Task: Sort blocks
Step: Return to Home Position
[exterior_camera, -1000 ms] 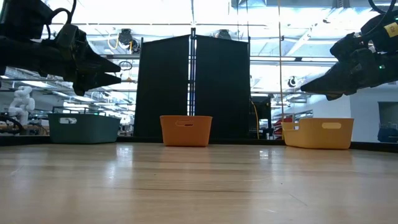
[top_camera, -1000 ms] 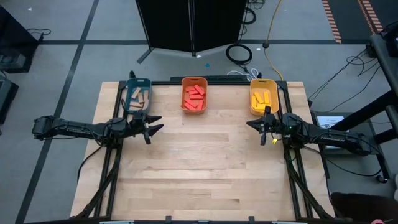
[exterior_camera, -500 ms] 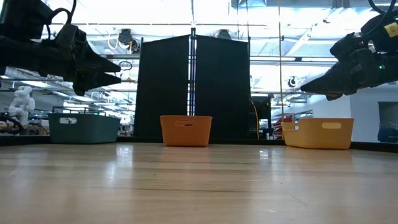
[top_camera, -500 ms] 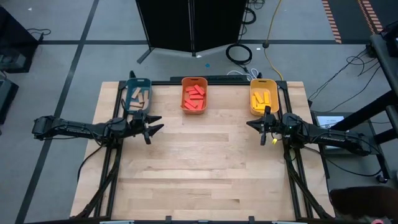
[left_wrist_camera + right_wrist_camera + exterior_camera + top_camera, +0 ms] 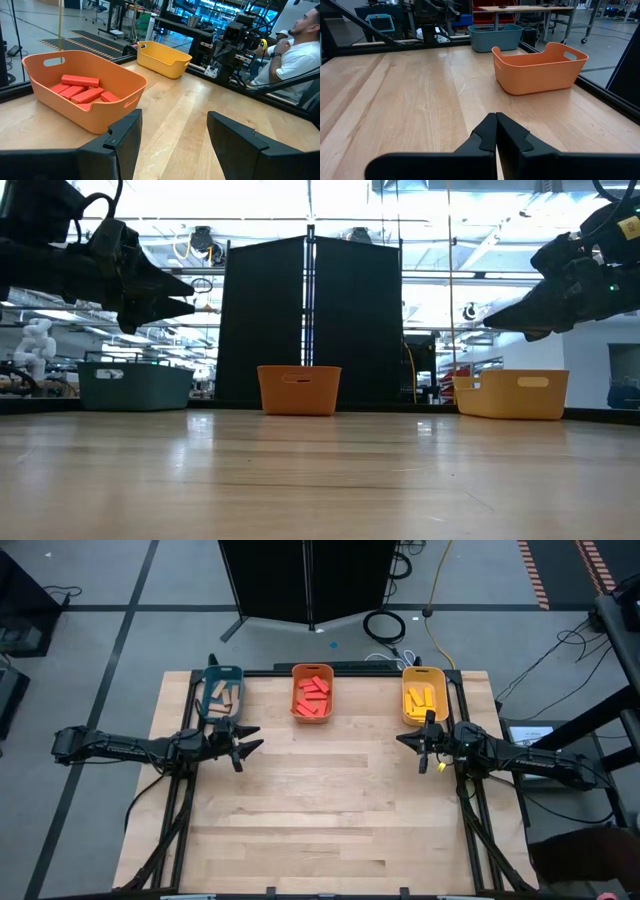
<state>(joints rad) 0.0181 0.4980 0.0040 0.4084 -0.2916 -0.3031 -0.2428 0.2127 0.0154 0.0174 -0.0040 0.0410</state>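
The wooden table (image 5: 330, 830) offers wide open wood across the frame's middle and bottom. Along its upper edge stand the teal bin (image 5: 208, 681), orange bin (image 5: 312, 669) and yellow bin (image 5: 424, 671), well apart. Centre left, the left gripper (image 5: 257, 737) hangs spread and empty. Centre right, the right gripper (image 5: 401, 739) is pinched closed on nothing. The flat bar-shaped tan blocks (image 5: 222, 695), red blocks (image 5: 313, 698) and yellow blocks (image 5: 422, 698) lie in those bins in that order.
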